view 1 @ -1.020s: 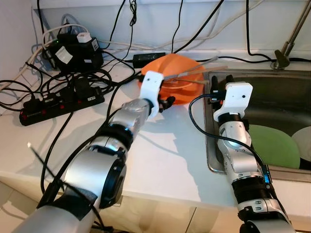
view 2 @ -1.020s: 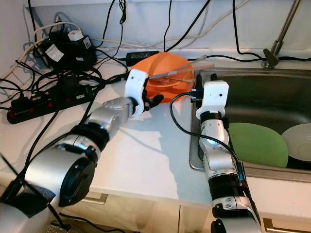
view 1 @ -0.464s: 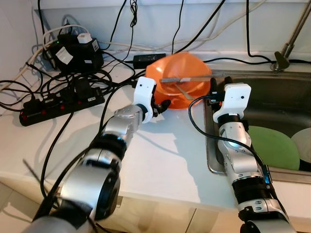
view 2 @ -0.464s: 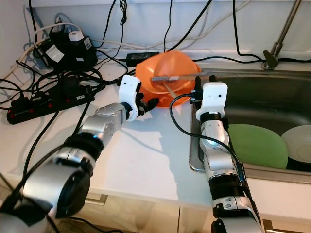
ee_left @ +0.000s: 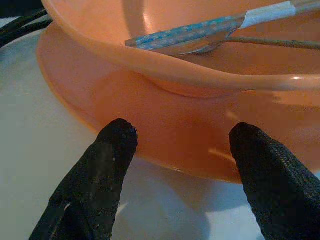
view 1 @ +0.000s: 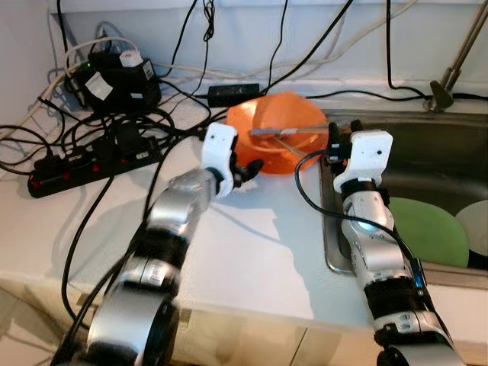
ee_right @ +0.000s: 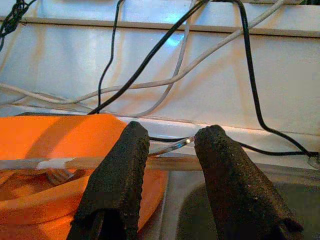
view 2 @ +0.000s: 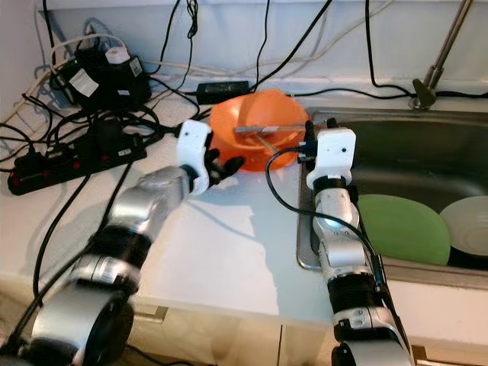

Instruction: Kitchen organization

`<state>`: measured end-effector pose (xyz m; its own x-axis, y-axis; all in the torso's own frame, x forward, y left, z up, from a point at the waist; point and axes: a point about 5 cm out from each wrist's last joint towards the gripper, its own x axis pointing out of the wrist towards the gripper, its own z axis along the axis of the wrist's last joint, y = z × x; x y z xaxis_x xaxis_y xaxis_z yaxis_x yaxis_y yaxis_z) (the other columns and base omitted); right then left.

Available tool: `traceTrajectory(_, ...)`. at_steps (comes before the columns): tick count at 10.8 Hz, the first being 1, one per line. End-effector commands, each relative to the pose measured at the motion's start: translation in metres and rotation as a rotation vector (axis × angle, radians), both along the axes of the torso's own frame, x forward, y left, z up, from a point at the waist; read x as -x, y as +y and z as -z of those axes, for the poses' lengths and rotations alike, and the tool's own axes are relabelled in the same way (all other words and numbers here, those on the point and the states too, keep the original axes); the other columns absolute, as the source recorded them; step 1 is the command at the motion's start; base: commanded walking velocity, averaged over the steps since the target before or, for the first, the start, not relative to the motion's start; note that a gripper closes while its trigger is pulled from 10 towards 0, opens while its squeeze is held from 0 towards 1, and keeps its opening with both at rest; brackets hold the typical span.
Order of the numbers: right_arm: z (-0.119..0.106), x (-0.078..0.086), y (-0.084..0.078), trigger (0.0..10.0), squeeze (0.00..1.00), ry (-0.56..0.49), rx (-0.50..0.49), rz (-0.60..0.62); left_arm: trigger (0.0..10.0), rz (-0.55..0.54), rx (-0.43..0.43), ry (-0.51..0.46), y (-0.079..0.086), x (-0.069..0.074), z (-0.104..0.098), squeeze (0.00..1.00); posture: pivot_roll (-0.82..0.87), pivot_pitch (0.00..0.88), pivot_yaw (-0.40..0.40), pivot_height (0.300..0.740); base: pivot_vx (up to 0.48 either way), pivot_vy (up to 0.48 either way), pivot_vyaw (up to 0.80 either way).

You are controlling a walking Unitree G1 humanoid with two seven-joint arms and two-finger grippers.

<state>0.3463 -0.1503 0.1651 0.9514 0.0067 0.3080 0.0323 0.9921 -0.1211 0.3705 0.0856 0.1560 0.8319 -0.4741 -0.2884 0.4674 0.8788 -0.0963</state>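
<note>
where the white surface (view 1: 252, 229) meets the steel sink (view 1: 427, 145), an orange bowl (view 1: 278, 141) is seen, glossy and round, resting on what the left wrist view shows to be an orange plate (ee_left: 150, 125) of the same colour beneath it. utensils are laid across the bowl: a pair of blue-speckled chopsticks and a spoon with a thin brownish handle (view 1: 293, 131), their ends reaching toward the sink. two plates are counted in the sink, one green plate (view 1: 427, 229) and one pale plate (view 1: 476, 225) partly cut off at the edge. one black power strip (view 1: 91, 160) and one black adapter block (view 1: 114, 80) are set among tangled cables at the back left.

the left gripper (ee_left: 175, 145) is stretched forward low over the surface, its jaws spread wide and empty, with the tips just short of the plate's rim. the right gripper (ee_right: 170, 145) is raised upright at the sink's far-left corner, just beside the bowl; its jaws are parted with a narrow gap, nothing is held, and the utensil ends are seen beyond them.
</note>
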Motion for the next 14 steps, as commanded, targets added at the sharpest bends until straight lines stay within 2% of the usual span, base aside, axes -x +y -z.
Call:
traceTrajectory(1, 0.002, -0.002, 0.0, 10.0, 0.0, 0.011, 0.006, -0.001, 10.0, -0.012, -0.049, 0.134, 0.011, 0.012, 0.027, 0.0, 0.08, 0.0, 0.096, 0.74, 0.0, 0.0, 0.0)
traceTrajectory(2, 0.002, -0.002, -0.001, 10.0, 0.0, 0.011, 0.005, 0.001, 10.0, -0.017, -0.054, 0.138, 0.014, 0.018, 0.027, 0.0, 0.09, 0.0, 0.099, 0.74, 0.0, 0.0, 0.0)
traceTrajectory(3, 0.002, -0.002, -0.002, 10.0, 0.0, 0.011, 0.003, 0.005, 10.0, -0.027, -0.065, 0.145, 0.022, 0.032, 0.024, 0.0, 0.1, 0.0, 0.099, 0.74, 0.0, 0.0, 0.0)
traceTrajectory(7, 0.0, -0.004, -0.006, 10.0, 0.0, 0.001, 0.006, 0.019, 10.0, -0.029, -0.087, 0.132, 0.032, 0.063, 0.013, 0.0, 0.13, 0.0, 0.084, 0.74, 0.0, 0.0, 0.0)
traceTrajectory(10, -0.038, -0.005, -0.024, 10.0, 0.0, -0.146, -0.04, 0.074, 10.0, -0.027, -0.081, 0.107, 0.029, 0.069, 0.006, 0.0, 0.12, 0.0, 0.083, 0.74, 0.0, 0.0, 0.0)
traceTrajectory(11, -0.046, -0.004, -0.027, 10.0, 0.0, -0.174, -0.053, 0.079, 10.0, -0.024, -0.083, 0.107, 0.028, 0.069, 0.005, 0.0, 0.12, 0.0, 0.084, 0.74, 0.0, 0.0, 0.0)
traceTrajectory(12, -0.069, -0.001, -0.029, 10.0, 0.0, -0.251, -0.08, 0.076, 10.0, -0.017, -0.091, 0.108, 0.025, 0.069, 0.007, 0.0, 0.11, 0.0, 0.088, 0.74, 0.0, 0.0, 0.0)
traceTrajectory(13, -0.081, 0.002, -0.031, 10.0, 0.0, -0.293, -0.084, 0.077, 10.0, -0.008, -0.096, 0.104, 0.022, 0.068, 0.006, 0.0, 0.1, 0.0, 0.091, 0.74, 0.0, 0.0, 0.0)
traceTrajectory(14, -0.087, 0.004, -0.036, 10.0, 0.0, -0.311, -0.089, 0.099, 10.0, -0.005, -0.096, 0.096, 0.02, 0.067, 0.004, 0.0, 0.08, 0.0, 0.094, 0.74, 0.0, 0.0, 0.0)
